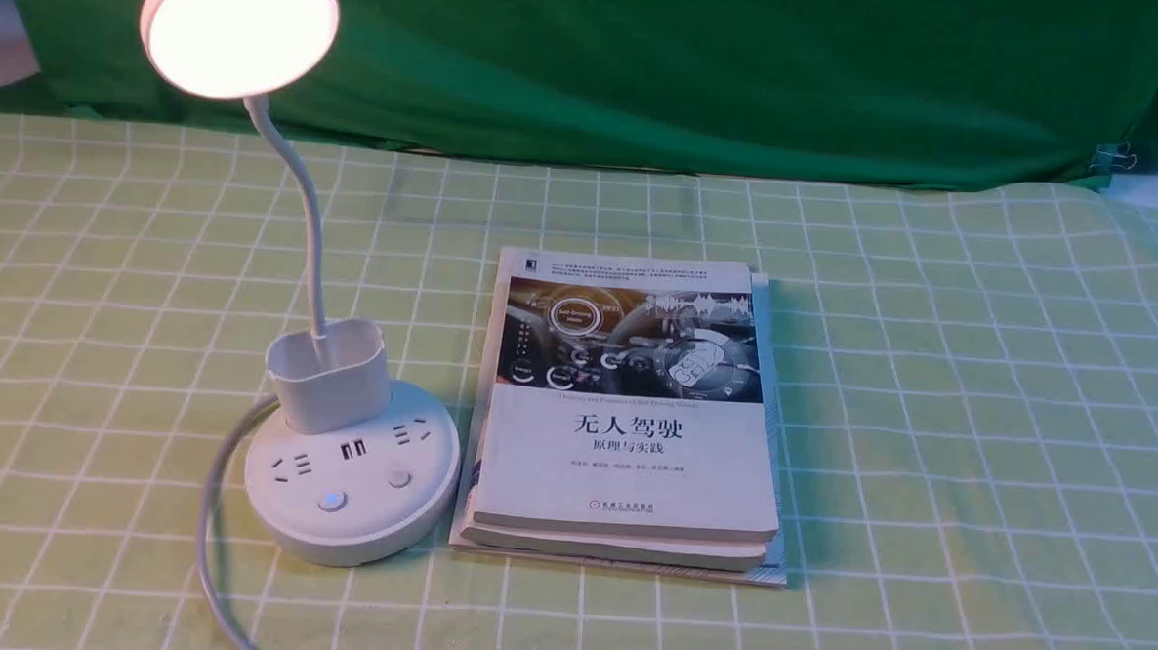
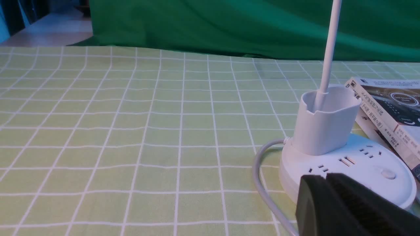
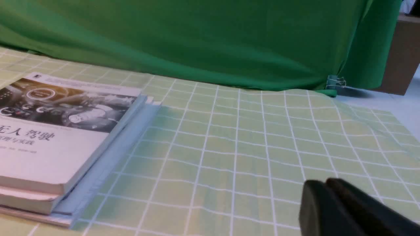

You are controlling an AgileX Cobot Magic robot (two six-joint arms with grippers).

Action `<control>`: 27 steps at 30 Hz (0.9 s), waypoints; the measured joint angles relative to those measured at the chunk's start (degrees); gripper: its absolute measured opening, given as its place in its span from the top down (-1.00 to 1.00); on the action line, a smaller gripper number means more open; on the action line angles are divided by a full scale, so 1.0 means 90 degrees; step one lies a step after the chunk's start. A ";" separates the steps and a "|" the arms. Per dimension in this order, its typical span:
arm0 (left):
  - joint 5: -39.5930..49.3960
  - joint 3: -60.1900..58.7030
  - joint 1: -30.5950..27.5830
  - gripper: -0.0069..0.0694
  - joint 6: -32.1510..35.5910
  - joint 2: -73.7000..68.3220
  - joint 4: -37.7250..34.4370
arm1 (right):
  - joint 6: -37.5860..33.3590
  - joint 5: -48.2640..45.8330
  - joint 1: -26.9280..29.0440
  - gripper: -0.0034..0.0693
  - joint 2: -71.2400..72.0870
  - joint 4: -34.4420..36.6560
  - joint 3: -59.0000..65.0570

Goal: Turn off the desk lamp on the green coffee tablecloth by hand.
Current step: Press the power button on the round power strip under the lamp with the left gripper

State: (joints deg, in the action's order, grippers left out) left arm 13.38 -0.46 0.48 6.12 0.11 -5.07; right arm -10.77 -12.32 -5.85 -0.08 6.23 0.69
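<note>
The left gripper (image 2: 325,179) is clenched on nothing, fingers pressed together. It sits low over the tablecloth (image 2: 131,131), on the robot's side of the lamp (image 2: 328,131) and not touching it. The lamp stands lit on the cloth's left half, with both buttons on the part of its round base that faces the robot. Its cord (image 1: 211,514) curls off the base's left side. A stack of books (image 1: 629,415) lies just beside the base on the right. The right gripper (image 3: 325,183), also clenched and empty, hangs over open cloth right of the books. A dark green backdrop (image 1: 698,66) closes the far edge.
</note>
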 joint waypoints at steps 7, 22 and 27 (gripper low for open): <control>0.0000 0.0000 0.0000 0.81 0.0000 0.0000 0.0000 | 0.0000 0.0000 0.0000 0.82 0.0000 0.0000 0.0000; -0.1486 0.0000 0.0000 0.81 -0.1298 0.0000 -0.1446 | 0.0000 0.0000 0.0000 0.82 0.0000 0.0000 0.0000; -0.2100 0.0000 0.0000 0.81 -0.1735 0.0000 -0.1859 | 0.0000 0.0000 0.0000 0.82 0.0000 0.0000 0.0000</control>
State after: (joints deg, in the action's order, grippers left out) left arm -5.52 -0.46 0.48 -9.49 0.11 -21.80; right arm -10.77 -12.32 -5.85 -0.08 6.23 0.69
